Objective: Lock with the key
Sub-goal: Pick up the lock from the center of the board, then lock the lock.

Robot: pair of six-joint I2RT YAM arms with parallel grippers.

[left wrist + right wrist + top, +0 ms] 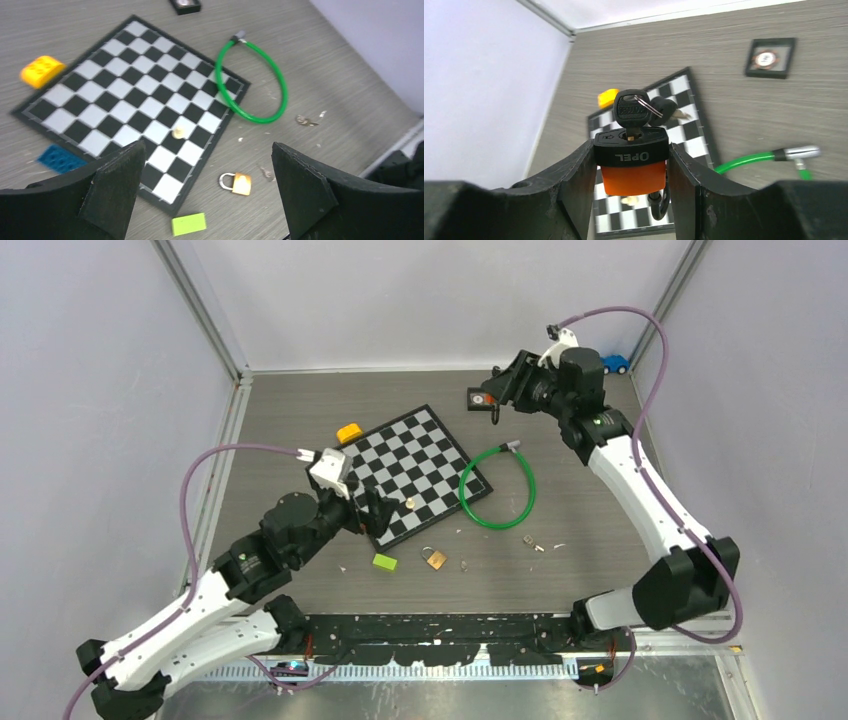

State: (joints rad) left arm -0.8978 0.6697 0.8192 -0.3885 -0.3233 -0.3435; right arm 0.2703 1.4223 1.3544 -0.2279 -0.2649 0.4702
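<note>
left gripper [207, 150] hangs wide open over the checkerboard's [125, 90] near edge. past the board's far corner, right gripper [631, 152] squeezes the orange padlock [633, 180], with the key [631, 111] stuck in it. next, i think, the left gripper must pinch and turn that key.

The board [415, 475] lies mid-surface [580, 565], a piece [409, 503] near its front edge. A cable loop [527, 490] overlaps its right corner; a block [348, 432] sits by its left corner. Before it lie a brick [385, 562], a small padlock [436, 559] and, rightward, keys [530, 540]. Behind, the right end effector [488, 400] holds a lock [631, 156].
</note>
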